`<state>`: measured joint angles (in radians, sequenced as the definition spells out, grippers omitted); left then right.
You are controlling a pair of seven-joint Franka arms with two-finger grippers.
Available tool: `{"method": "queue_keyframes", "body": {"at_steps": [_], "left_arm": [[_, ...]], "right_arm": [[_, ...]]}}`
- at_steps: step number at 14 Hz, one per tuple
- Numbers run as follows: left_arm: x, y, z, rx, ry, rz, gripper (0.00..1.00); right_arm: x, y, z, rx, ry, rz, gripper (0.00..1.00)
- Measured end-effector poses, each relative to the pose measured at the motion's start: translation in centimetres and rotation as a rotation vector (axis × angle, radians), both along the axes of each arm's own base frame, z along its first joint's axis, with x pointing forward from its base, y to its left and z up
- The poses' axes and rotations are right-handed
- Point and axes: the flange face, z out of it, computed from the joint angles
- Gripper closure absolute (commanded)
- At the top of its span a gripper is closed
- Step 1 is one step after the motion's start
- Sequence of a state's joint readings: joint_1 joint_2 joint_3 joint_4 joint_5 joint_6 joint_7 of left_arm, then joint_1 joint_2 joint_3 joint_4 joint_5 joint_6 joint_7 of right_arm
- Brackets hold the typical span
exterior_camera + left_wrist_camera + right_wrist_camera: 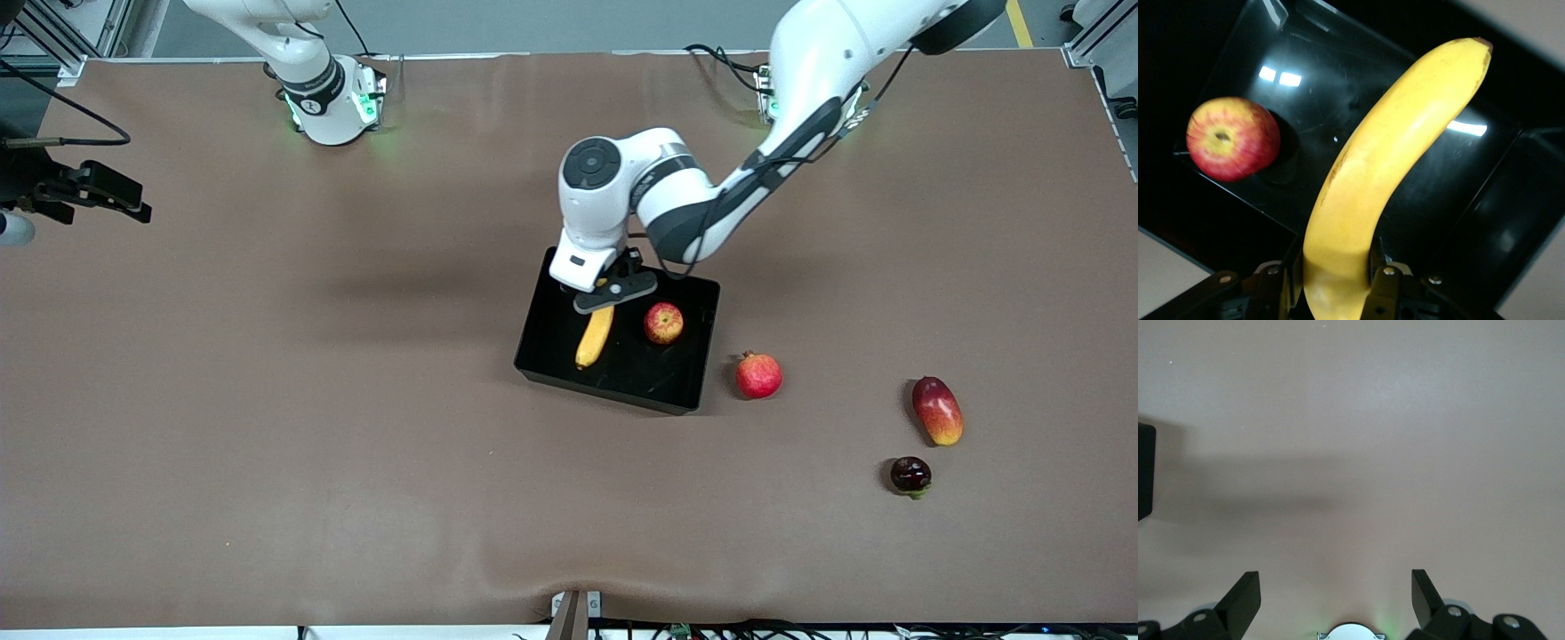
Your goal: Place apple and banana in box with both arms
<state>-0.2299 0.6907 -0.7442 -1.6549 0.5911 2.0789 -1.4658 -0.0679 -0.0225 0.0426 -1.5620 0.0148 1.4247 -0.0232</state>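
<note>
Right now my left gripper (607,292) is over the box (551,311), closed on the stem end of the banana (595,337). From the front camera the banana hangs inside the box's outline, its darker tip pointing toward that camera, but whether it touches the floor of the box I cannot tell. My left wrist view fills in more: my two fingers (1381,283) press against either side of the banana (1385,180), whose smooth yellow skin carries thin brown lines along one edge and a brown tip. That view also shows the box (1511,220) as glossy black plastic with upright walls, its floor throwing back bright patches of light. The apple (1233,138) sits on that floor, round, red with a yellow patch around its stem dimple; in the front view the apple (663,323) lies beside the banana, toward my left arm's end of the table. Only the front camera shows a red pomegranate (758,375) just beside the box, and a red-yellow mango (937,410) and a small dark fruit (910,475) well apart from it. My right gripper (1336,597) waits over bare table, fingers spread wide and holding nothing.
</note>
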Motion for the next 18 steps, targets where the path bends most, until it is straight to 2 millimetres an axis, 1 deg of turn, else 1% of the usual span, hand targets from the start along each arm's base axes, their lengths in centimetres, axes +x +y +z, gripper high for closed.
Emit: {"method": "queue_keyframes", "body": {"at_steps": [2,3,6,7,8,9,10,11,12,13,14,15,16,17,18], "left_arm": [[-0.4,-0.4,-2.0,0.012,0.024,-0.007,1.00],[-0.3,-0.6,-2.7,0.006,0.034,-0.005,1.00],[1.0,-1.2,-4.2,-0.005,0.036,0.014,1.00],[1.3,-1.4,-5.2,0.008,0.024,0.016,0.76],[1.3,-1.7,-6.3,0.019,0.011,0.011,0.49],[1.1,-2.1,-7.3,0.026,-0.003,0.004,0.16],[0.9,-2.4,-8.1,0.026,-0.012,-0.003,0.00],[0.9,-2.6,-8.3,0.024,-0.018,-0.006,0.00],[1.2,-2.7,-7.9,0.017,-0.026,-0.002,0.00],[2.1,-2.7,-7.0,0.004,-0.041,0.008,0.00],[3.3,-2.6,-5.5,-0.013,-0.065,0.024,0.00],[4.7,-2.0,-3.3,-0.023,-0.094,0.041,0.00],[6.3,-0.9,-0.6,-0.020,-0.123,0.049,0.00],[8.1,0.9,2.7,-0.006,-0.153,0.045,0.00],[9.7,3.1,6.2,0.005,-0.176,0.049,0.00]], "right_arm": [[0.0,0.2,0.0,0.000,0.003,0.004,0.00],[0.0,0.3,0.0,0.000,0.003,0.006,0.00],[0.0,0.6,0.0,0.000,-0.001,0.012,0.00],[0.0,0.7,0.0,0.000,-0.004,0.013,0.00],[0.1,0.8,0.1,0.000,-0.005,0.016,0.00],[0.1,1.1,0.1,0.000,-0.006,0.020,0.00],[0.1,1.4,0.1,-0.001,-0.006,0.022,0.00],[0.1,1.7,0.1,-0.001,-0.007,0.021,0.00],[0.1,1.8,0.1,-0.002,-0.006,0.020,0.00],[0.0,2.0,0.1,-0.002,-0.006,0.016,0.00],[0.0,2.2,0.1,-0.003,-0.005,0.011,0.00],[0.0,2.4,0.1,-0.004,-0.004,0.008,0.00],[0.0,2.6,0.1,-0.005,-0.003,0.008,0.00],[0.0,2.7,0.1,-0.005,-0.003,0.008,0.00],[0.0,2.8,0.1,-0.005,-0.003,0.007,0.00]]}}
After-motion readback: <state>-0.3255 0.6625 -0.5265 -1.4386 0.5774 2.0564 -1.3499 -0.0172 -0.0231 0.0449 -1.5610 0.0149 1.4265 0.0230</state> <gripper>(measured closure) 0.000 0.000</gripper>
